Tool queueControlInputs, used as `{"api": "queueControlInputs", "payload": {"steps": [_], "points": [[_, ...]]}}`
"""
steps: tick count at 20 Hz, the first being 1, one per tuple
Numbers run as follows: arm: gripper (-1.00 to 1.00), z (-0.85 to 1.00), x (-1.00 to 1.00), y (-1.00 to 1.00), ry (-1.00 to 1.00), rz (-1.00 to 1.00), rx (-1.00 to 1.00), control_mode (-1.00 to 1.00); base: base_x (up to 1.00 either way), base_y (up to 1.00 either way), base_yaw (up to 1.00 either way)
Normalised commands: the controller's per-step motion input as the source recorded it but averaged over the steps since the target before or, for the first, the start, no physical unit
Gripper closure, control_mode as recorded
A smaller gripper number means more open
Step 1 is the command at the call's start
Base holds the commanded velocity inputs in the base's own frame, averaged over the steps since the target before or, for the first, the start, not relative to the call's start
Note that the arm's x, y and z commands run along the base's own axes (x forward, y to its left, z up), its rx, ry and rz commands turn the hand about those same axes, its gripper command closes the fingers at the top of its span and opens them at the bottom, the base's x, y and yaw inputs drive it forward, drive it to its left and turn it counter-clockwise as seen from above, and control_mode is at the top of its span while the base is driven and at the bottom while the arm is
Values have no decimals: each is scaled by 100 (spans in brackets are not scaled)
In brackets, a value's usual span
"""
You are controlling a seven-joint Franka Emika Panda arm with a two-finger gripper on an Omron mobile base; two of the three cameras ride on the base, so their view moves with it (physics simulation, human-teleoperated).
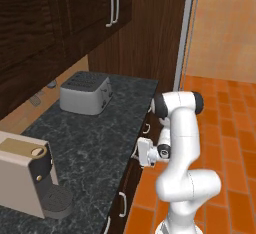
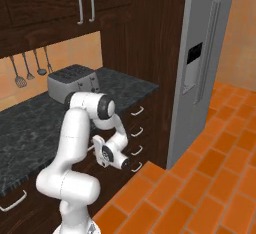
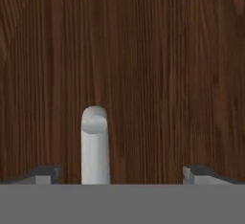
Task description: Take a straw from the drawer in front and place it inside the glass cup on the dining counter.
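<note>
The arm is working on the first step, opening the drawer (image 3: 143,65). Its end effector (image 3: 122,175) is standing wide open and empty against the dark wood front, with the silver handle (image 3: 94,141) sitting between the fingertips, nearer one side. The drawer is shut, so the straw is presumably lying hidden inside. Next, I judge, the fingers need closing on the handle before pulling straight back.

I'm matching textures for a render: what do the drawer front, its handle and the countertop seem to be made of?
Drawer front: dark brown wood, matte, judging by the vertical grain streaks.
Handle: looks like brushed or satin metal, pale silver-grey with a soft highlight; painted plastic can't be ruled out.
Countertop: apparently polished black stone, granite-like, from the fine pale speckling and veins.
</note>
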Motion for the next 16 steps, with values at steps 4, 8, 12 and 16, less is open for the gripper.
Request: {"api": "queueControlInputs", "payload": {"steps": [4,8,12,16], "points": [[100,-3,0,21,0,0,1,-100,0,0,0],[100,0,-32,-55,0,0,4,-100,0,0,0],[100,0,-37,-71,0,0,7,-100,0,0,0],[100,0,-48,-97,0,0,9,-100,0,0,0]]}}
